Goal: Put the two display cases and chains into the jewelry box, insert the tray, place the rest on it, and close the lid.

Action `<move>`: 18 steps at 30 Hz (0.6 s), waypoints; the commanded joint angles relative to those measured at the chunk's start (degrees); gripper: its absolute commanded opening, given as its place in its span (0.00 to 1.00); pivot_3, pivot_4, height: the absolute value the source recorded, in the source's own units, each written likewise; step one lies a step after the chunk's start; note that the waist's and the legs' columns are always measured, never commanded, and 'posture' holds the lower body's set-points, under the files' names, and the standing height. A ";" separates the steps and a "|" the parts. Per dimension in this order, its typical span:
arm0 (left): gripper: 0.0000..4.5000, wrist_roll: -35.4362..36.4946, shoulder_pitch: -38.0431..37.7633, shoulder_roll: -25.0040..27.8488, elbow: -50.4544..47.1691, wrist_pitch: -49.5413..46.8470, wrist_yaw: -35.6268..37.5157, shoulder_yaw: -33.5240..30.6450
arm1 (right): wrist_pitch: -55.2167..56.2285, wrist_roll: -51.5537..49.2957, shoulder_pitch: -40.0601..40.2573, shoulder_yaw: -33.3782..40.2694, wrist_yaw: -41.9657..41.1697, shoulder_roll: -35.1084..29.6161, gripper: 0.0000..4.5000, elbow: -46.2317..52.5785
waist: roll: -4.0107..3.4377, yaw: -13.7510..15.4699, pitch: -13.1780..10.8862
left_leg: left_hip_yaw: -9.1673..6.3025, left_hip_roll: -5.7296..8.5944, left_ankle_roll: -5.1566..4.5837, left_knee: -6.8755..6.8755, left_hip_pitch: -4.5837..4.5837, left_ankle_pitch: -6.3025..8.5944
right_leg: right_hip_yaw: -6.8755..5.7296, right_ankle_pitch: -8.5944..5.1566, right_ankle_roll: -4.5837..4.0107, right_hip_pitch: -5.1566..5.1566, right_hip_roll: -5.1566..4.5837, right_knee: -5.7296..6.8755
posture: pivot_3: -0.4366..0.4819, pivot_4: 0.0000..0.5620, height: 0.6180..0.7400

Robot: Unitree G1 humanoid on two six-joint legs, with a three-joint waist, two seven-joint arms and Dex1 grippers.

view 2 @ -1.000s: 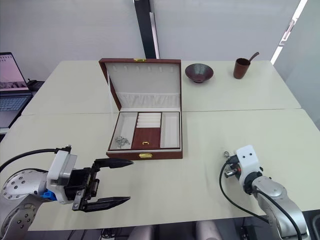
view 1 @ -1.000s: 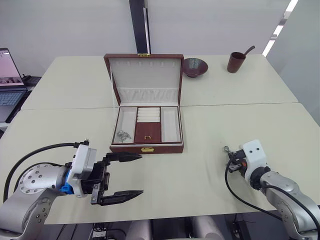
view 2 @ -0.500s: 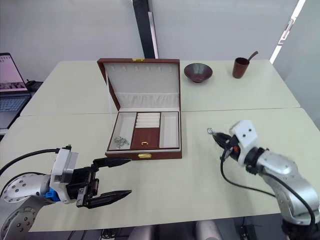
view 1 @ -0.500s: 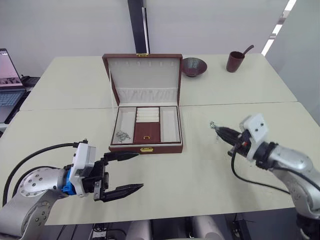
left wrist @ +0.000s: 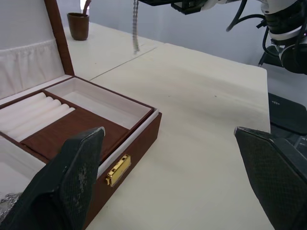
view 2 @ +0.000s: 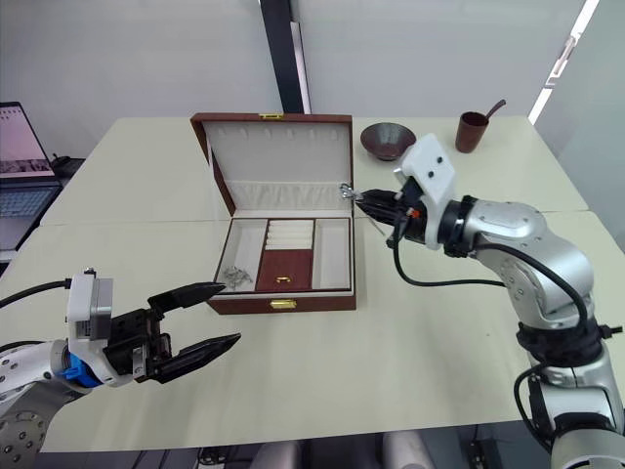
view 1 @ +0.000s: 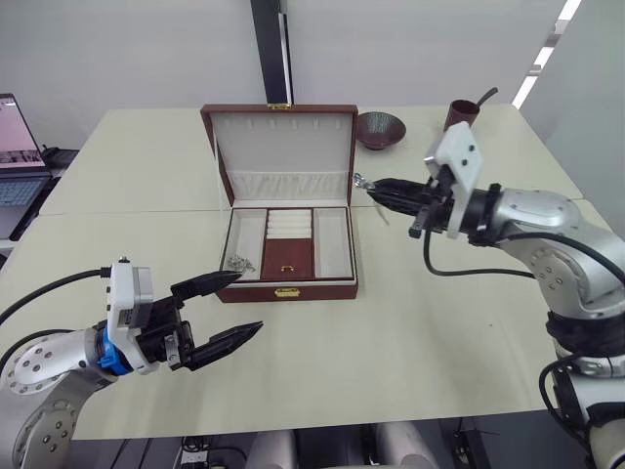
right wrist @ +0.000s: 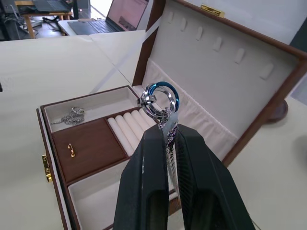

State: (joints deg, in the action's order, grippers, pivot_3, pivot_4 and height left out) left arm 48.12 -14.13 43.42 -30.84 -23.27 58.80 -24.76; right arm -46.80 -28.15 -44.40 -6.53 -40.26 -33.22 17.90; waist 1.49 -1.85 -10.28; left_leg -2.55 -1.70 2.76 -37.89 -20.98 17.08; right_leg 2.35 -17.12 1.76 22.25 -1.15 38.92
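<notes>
While the left claw (view 1: 223, 311) gapes, the right claw (right wrist: 166, 136) pinches a vertically dangling chain (left wrist: 135, 26).

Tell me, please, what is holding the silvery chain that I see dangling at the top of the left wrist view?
Observer: The right gripper is shut on it. This silvery chain with a blue-tinted ring hangs by the right side of the reddish-brown leather-look jewelry box, near its raised lid.
Operator: Is anything in the left compartment of the shallow cream-lined tray?
Observer: Yes, a clump of silvery chain lies at its front end.
Operator: And where is my left gripper?
Observer: It is open, low over the table in front of the box's left front corner.
</notes>
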 commanded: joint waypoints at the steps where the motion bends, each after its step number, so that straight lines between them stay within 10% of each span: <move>1: 1.00 0.62 -0.38 -0.64 -0.93 0.34 -1.19 -1.73 | 3.98 2.91 -2.61 -2.44 -1.81 1.08 0.00 -3.55 | -0.01 0.00 0.00 | 0.00 0.00 0.00 0.00 0.00 0.00 | 0.00 0.00 0.00 0.00 -0.01 0.00 | 0.48 0.27 1.00; 18: 1.00 0.77 -3.74 -2.31 -3.86 0.83 -3.59 -3.10 | 11.84 11.92 -1.69 -9.13 -5.47 6.90 0.00 -13.32 | -0.04 0.00 -0.02 | -0.01 0.01 0.00 -0.01 -0.02 0.00 | -0.01 0.00 -0.01 0.02 -0.05 0.01 | 0.48 0.27 1.00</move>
State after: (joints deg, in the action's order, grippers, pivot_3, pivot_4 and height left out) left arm 48.36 -17.60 41.25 -33.24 -23.29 55.52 -26.38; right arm -36.32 -16.71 -45.57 -16.13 -45.23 -26.41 3.57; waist 1.46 -1.84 -10.30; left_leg -2.56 -1.70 2.76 -37.90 -21.00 17.08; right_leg 2.33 -17.11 1.76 22.27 -1.20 38.93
